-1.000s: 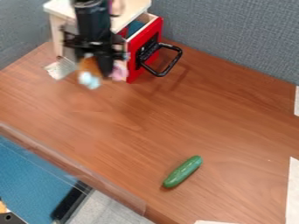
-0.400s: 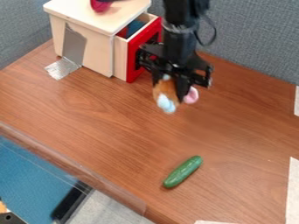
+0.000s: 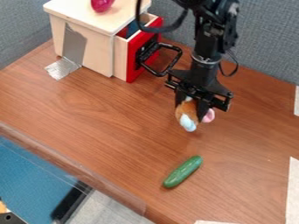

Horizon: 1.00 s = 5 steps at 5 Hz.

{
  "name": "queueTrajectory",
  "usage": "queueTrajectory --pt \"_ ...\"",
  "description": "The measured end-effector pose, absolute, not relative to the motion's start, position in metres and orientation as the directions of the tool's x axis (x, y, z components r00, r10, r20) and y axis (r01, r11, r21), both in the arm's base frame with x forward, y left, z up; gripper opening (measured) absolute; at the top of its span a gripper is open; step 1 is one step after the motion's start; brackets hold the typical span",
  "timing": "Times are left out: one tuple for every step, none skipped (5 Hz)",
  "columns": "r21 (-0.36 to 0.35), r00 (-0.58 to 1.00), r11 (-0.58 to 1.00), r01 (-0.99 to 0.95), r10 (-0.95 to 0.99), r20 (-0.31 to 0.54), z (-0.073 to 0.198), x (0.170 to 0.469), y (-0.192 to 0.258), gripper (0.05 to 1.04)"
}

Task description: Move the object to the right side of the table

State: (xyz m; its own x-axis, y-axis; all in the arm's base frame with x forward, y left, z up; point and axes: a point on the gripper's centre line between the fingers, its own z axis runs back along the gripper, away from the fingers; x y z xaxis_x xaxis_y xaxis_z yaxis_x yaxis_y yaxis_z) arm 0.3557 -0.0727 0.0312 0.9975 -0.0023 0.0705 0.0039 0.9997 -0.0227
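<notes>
Toward the back edge of the worktop (image 3: 88, 113), out from the grey partition (image 3: 262, 39), the black hand (image 3: 191, 107) points down, pinching a small soft toy (image 3: 186, 113) of brown, pale blue and pink between its fingers. Whether the toy touches the wood below, I cannot tell. At the back left corner stands a pale wooden cabinet (image 3: 96, 52), its red-fronted drawer (image 3: 133, 57) partly pulled out, with a black handle (image 3: 165, 71) jutting toward the hand. A round magenta thing (image 3: 102, 4) sits on the cabinet top, and silver tape (image 3: 61, 68) runs down its side onto the worktop. Nearer the front edge, well apart from the toy, a green cucumber (image 3: 182, 172) lies slantwise.
</notes>
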Motion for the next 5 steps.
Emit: queueTrajectory --pt "-0.019 0.999 1.000 0.014 -0.013 0.053 0.022 0.361 -0.074 0.499" --pt "-0.019 0.999 0.999 0.027 -0.026 0.034 0.023 0.360 -0.074 0.818" --pt "-0.025 0.999 0.999 0.029 -0.028 0.023 0.030 0.359 -0.073 1.008" --pt "-0.032 0.998 0.999 0.015 -0.013 0.059 0.057 0.360 -0.064 1.007" --pt "-0.047 0.991 0.999 -0.004 0.010 0.134 0.093 0.361 -0.056 1.001"
